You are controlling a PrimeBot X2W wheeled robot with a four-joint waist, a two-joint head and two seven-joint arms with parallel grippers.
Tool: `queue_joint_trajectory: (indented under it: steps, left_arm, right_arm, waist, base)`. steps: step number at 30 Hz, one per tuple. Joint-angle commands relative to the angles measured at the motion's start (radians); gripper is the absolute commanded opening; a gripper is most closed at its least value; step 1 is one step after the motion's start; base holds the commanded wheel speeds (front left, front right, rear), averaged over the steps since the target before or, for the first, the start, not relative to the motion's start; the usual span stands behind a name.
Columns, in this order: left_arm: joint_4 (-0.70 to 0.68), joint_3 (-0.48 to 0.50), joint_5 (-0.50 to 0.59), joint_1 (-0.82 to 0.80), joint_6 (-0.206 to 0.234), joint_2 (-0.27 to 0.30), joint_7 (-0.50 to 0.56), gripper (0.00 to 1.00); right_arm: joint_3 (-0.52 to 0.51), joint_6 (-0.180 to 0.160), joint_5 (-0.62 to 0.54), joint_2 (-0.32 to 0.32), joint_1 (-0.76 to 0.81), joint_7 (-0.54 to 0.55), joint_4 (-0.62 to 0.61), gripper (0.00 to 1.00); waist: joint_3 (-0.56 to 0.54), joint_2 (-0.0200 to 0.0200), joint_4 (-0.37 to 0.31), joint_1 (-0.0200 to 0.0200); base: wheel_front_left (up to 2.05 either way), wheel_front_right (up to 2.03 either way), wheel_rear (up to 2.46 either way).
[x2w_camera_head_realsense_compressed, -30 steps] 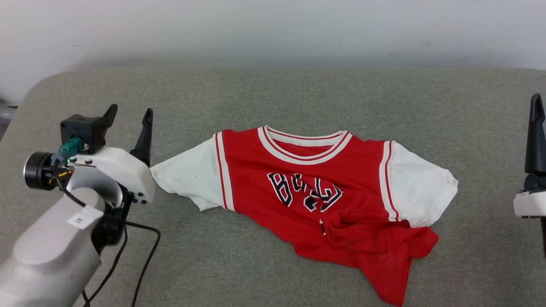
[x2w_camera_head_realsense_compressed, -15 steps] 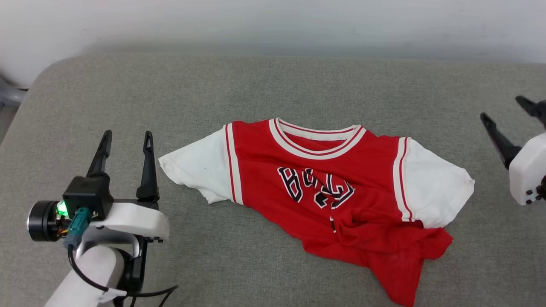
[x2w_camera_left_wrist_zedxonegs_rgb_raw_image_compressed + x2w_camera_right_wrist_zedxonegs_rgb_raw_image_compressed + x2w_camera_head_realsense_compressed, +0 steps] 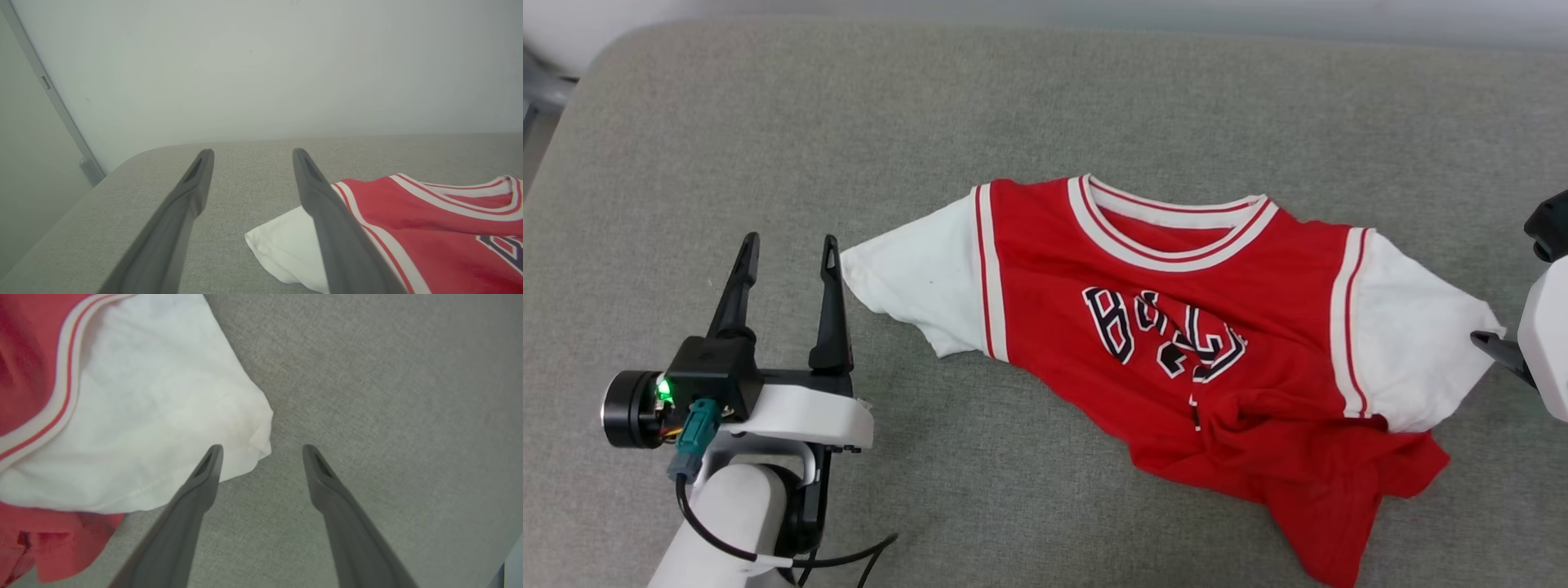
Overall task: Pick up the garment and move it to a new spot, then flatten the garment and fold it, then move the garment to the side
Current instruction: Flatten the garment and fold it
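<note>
1. Support: the grey fabric surface (image 3: 1094, 98) has a rounded corner at the upper left of the head view. In the left wrist view its rear edge meets a pale wall (image 3: 261, 61).
2. Task item: the garment (image 3: 1176, 327) lies face up right of centre on the surface, collar toward the rear edge. Both white sleeves are spread out. The lower red part is bunched and twisted toward the robot's right, and its tail reaches the bottom of the head view.
3. Open room: bare surface lies behind the collar, to the robot's left of the garment and in front of its left half.
4. Left gripper (image 3: 791, 238): fingers spread and holding nothing. It sits just beside the tip of the left sleeve, with the sleeve tip showing between the fingers in the left wrist view (image 3: 253, 151).
5. Right gripper (image 3: 262, 448): fingers spread and holding nothing. In the right wrist view one fingertip overlaps the hem of the right sleeve, the other is over bare surface, and the sleeve corner lies between them.
6. Change from 0.5 s ago: the head camera has tilted down, so the whole scene sits differently in the head view. The right gripper was well apart from the right sleeve and is now at its edge. The garment's shape is unchanged
</note>
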Motion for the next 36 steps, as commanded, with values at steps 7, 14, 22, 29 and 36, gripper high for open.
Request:
queue_joint_trajectory:
  steps: [7, 14, 22, 29, 36]
  left_arm:
    - [0.017, 0.048, 0.058, -0.035, -0.052, -0.057, -0.003, 1.00]
    - [0.034, 0.099, 0.100, -0.037, -0.095, -0.093, -0.003, 1.00]
    - [0.080, 0.148, 0.132, -0.081, -0.160, -0.077, -0.003, 1.00]
    - [0.182, 0.143, 0.137, -0.195, -0.248, -0.013, 0.004, 1.00]
    - [0.249, 0.090, 0.105, -0.377, -0.336, 0.079, 0.176, 1.00]
  right_arm:
    - [0.069, -0.001, 0.026, 0.039, -0.010, 0.045, 0.061, 1.00]
    - [0.137, 0.002, 0.051, 0.046, 0.016, 0.022, 0.084, 0.00]
    - [0.104, -0.001, 0.018, 0.001, -0.104, -0.171, 0.074, 0.00]
    - [0.096, -0.001, 0.043, -0.039, -0.128, -0.233, 0.056, 0.00]
    - [0.089, -0.001, 0.049, -0.055, -0.108, -0.264, 0.034, 0.00]
  waist:
    - [0.063, 0.0000, 0.029, -0.0001]
    - [0.067, 0.0000, 0.019, -0.0001]
    - [0.015, 0.0000, -0.015, -0.0001]
    - [-0.013, 0.0000, -0.040, -0.0001]
    - [0.001, 0.0000, -0.064, -0.0001]
  base:
    - [0.00, 0.00, 0.00]
    - [0.00, 0.00, 0.00]
    - [0.00, 0.00, 0.00]
    - [0.00, 0.00, 0.00]
    - [0.00, 0.00, 0.00]
